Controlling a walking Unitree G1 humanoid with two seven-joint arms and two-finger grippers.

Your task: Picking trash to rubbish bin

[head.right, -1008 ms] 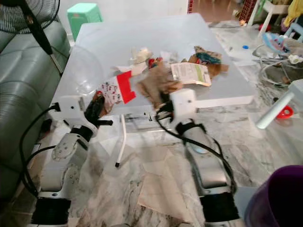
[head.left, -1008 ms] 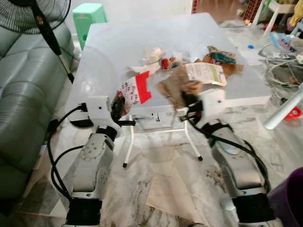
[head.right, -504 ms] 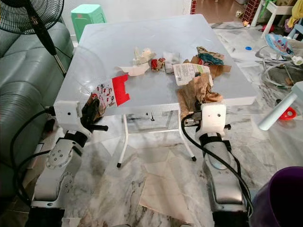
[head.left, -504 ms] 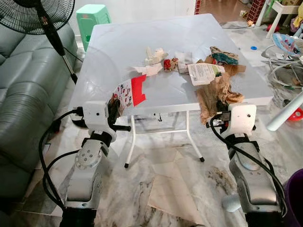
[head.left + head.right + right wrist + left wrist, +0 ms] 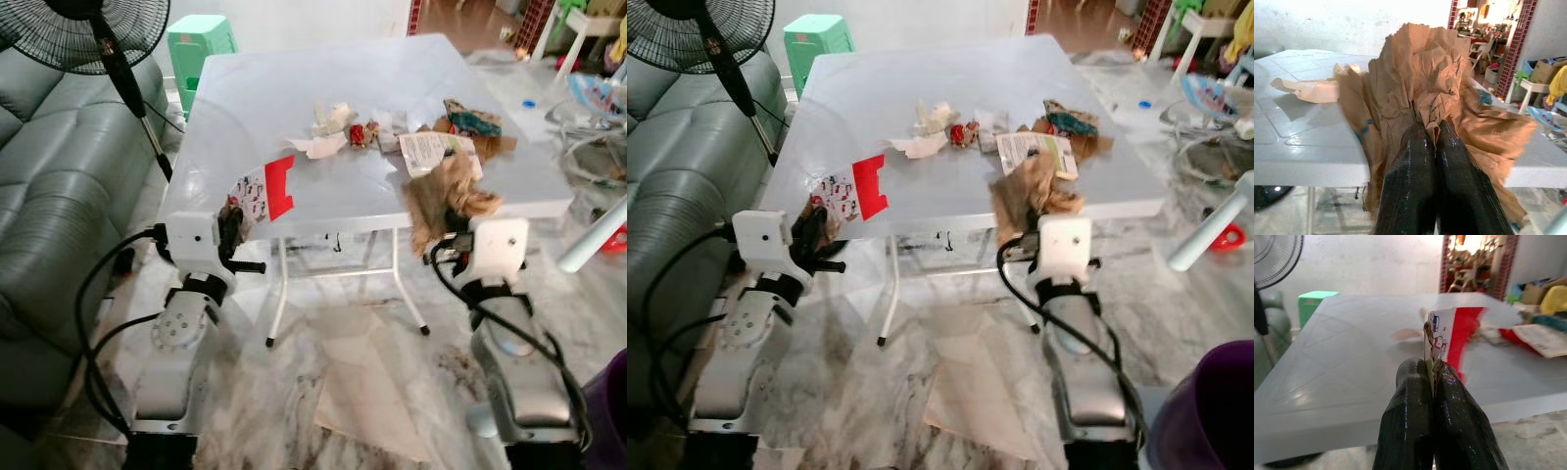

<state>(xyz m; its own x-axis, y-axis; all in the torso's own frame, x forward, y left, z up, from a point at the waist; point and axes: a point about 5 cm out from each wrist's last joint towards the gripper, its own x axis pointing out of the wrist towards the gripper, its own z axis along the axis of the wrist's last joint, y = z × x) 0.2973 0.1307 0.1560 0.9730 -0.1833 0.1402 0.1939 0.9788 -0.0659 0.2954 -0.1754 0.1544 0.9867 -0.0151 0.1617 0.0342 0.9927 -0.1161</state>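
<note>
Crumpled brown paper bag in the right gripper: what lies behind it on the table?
Behind the brown paper bag pinched by the right gripper lies a white printed packet, then a teal-and-brown wrapper, on the white table. The packet's near edge is covered by the bag.

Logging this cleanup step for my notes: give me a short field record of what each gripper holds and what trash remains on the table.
left gripper: shut on red-and-white wrapper at the table's near edge
right gripper: shut on crumpled brown paper bag
table: white, folding
trash on table: printed packet, tissue scraps, small red wrapper
purple bin: on the robot's right
</note>
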